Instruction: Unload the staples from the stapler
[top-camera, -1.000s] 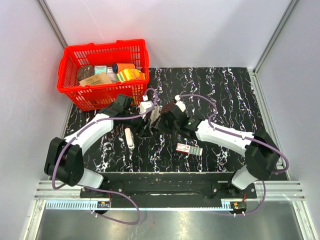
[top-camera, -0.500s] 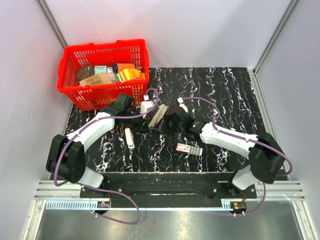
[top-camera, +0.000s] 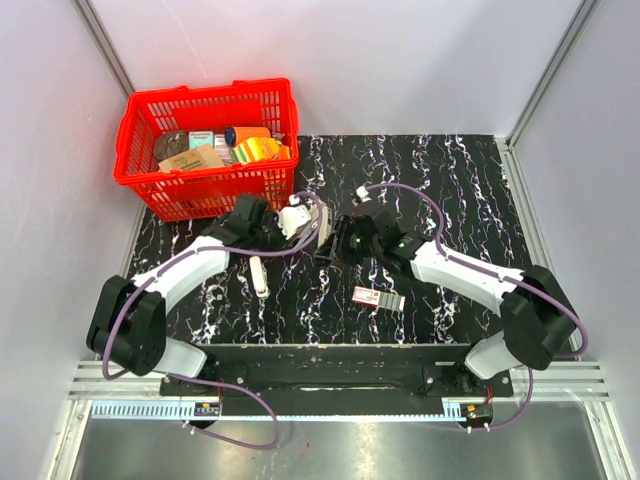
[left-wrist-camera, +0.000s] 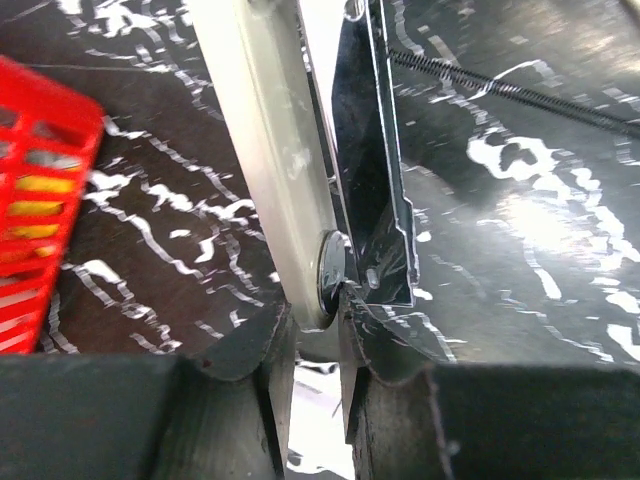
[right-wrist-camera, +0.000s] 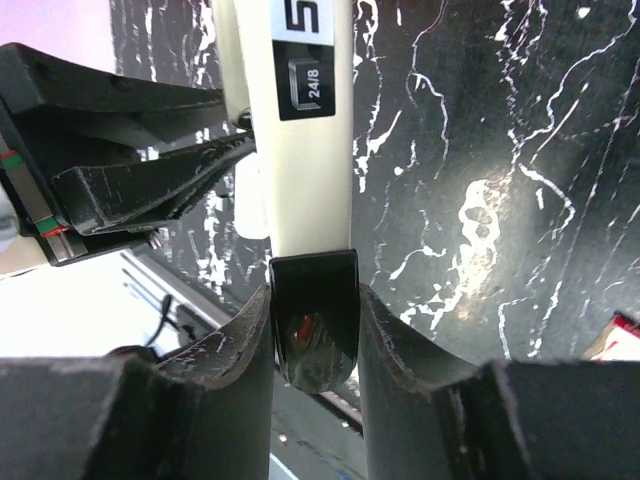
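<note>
I am working the opening step: the small slim silvery-white stapler with dark inner parts is sitting between both arms near the middle of the overhead frame, just below and right of the red plastic mesh basket. I am judging it lifted off the black marbled tabletop. The left gripper is clenching narrowly on the front end of the base, its fingers pinching the tip beside the round metal plate, while the cream base arm and the shiny metal magazine are coming together toward the top of that view. The right gripper is pinching the black end cap at the bottom centre of its view, jaws nearly together. No staples are showing yet. Next, I am thinking, the right arm needs to draw or tip its end away steadily while the left braces the front end of the base. The flat red-and-white box is lying apart, below and right of centre
</note>
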